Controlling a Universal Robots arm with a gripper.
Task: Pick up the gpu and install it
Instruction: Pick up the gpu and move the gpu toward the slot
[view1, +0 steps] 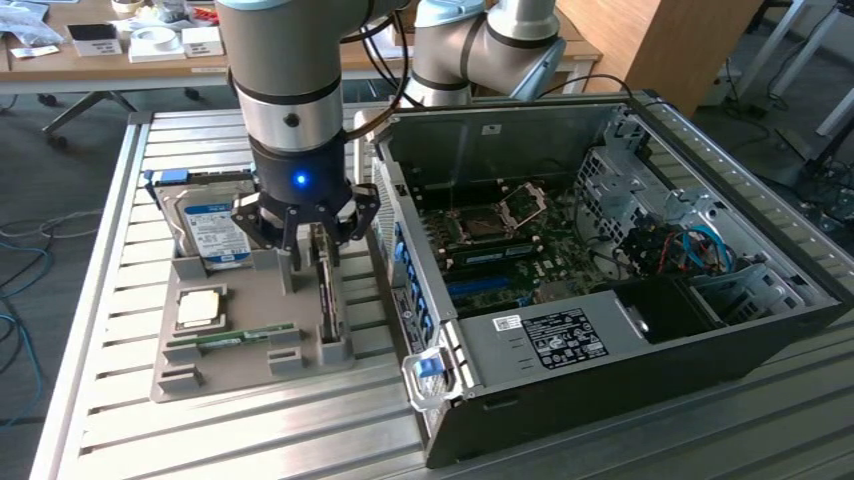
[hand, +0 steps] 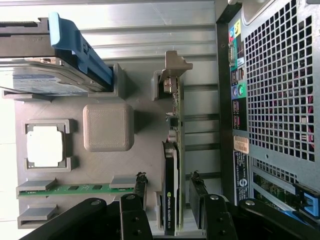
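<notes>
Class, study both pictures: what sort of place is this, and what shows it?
Probably a robotics lab set up for PC assembly: a robot gripper over the gpu, a grey tray of computer parts, and an open computer case.

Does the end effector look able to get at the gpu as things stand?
Probably yes: the open end effector hangs right over the upright gpu, straddling it, nothing between; the hard drive stands apart.

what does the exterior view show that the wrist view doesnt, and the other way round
Exterior view: the motherboard inside the open case, and the arm above the tray. Wrist view: the case's rear ports and vent mesh. Both: the gpu standing on edge in the grey tray, the open hand straddling it, the hard drive on the same tray.
</notes>
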